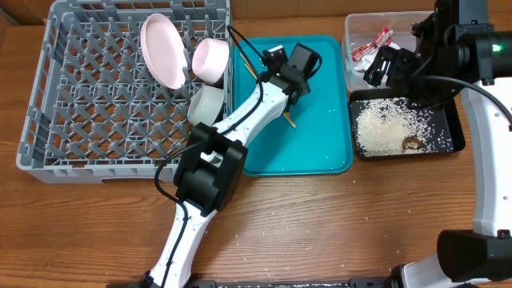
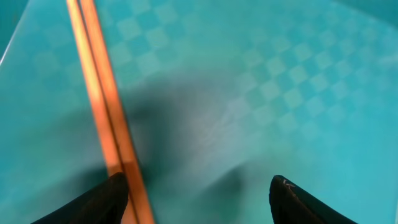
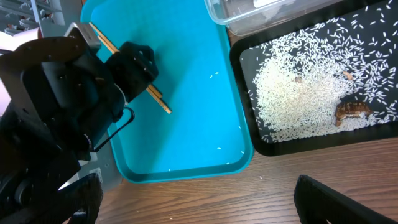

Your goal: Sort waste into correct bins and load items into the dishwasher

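Left wrist, thin wooden chopsticks (image 2: 98, 93) on checkered teal tray (image 2: 280, 81), left gripper (image 2: 199, 193) apart, right gripper (image 3: 196, 193) wide apart

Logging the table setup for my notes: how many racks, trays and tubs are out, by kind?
Grey dish rack: 1
Teal tray: 1
Clear tub: 1
Black tray: 1
Total: 4

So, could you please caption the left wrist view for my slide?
Open left gripper low over wooden chopsticks on the teal tray.
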